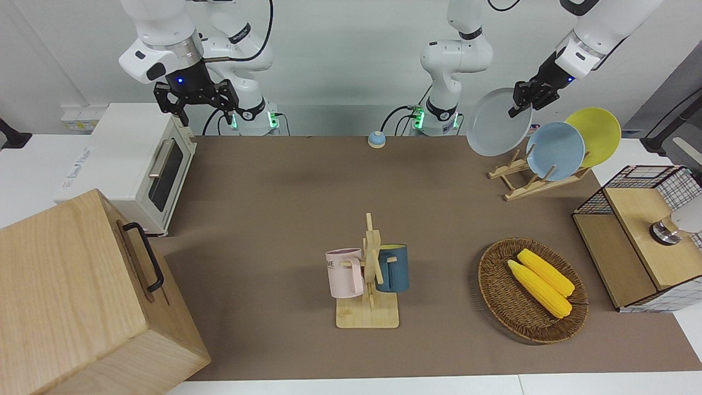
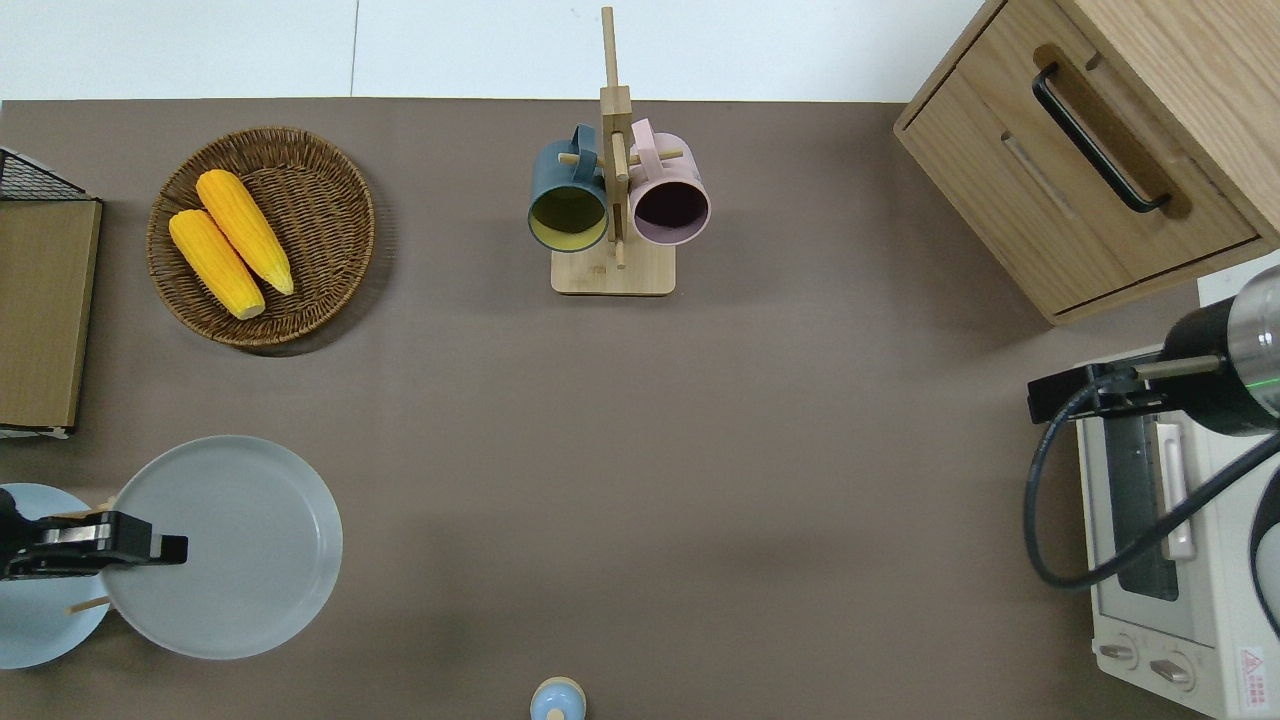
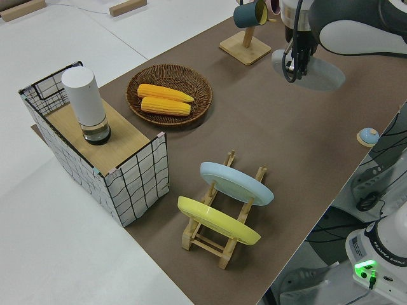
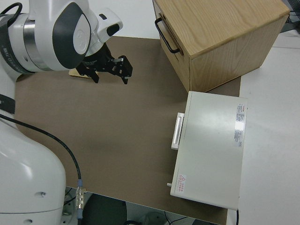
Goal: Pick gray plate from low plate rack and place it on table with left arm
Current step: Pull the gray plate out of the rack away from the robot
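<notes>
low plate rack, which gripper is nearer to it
Left. The left gripper holds the gray plate in the air just beside the low plate rack; the right gripper is parked at the table's opposite end.

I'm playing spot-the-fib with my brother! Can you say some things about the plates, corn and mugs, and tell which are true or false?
1. The left hand holds the gray plate up in the air. True.
2. The blue plate lies flat on the table. False: it stands in the rack, beside the yellow plate.
3. Two corn cobs lie in the basket. True.
4. Three mugs hang on the mug tree. False: only two, a pink mug and a dark blue mug.
5. The right hand holds a mug. False: it is open and parked.
</notes>
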Tool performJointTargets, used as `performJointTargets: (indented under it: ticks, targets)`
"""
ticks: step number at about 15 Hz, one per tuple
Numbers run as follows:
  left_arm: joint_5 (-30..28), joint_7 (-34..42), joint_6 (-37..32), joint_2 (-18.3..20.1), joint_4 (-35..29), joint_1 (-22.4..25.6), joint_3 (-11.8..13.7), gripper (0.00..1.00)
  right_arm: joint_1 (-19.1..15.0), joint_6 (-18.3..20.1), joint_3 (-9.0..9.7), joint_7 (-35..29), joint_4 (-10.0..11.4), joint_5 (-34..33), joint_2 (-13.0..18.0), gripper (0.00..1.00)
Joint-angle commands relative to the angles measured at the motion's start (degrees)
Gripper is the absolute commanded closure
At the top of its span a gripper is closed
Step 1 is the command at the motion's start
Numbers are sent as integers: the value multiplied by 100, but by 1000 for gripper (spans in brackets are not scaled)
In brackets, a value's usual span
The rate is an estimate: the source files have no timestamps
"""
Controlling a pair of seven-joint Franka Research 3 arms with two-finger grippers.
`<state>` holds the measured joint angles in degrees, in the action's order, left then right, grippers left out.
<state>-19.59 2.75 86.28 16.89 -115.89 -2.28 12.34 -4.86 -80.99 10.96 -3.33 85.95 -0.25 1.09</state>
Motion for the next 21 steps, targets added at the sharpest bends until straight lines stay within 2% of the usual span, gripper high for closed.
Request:
performJointTargets:
  ticks: [1, 11, 14, 21]
  targets:
    - [-238, 269, 11, -177, -143, -53, 40, 1000, -41, 83, 38, -1, -35, 43, 14, 11]
    - [-669, 1754, 968, -511, -1303, 9, 40, 1000, -41, 83, 38, 8, -35, 43, 14, 11]
    - [-713, 1983, 1399, -511, -1707, -44, 40, 1000, -41, 83, 38, -1, -35, 43, 14, 11]
    - [-950, 2353, 1918, -573, -2200, -62, -12, 1000, -41, 83, 38, -1, -35, 43, 14, 13]
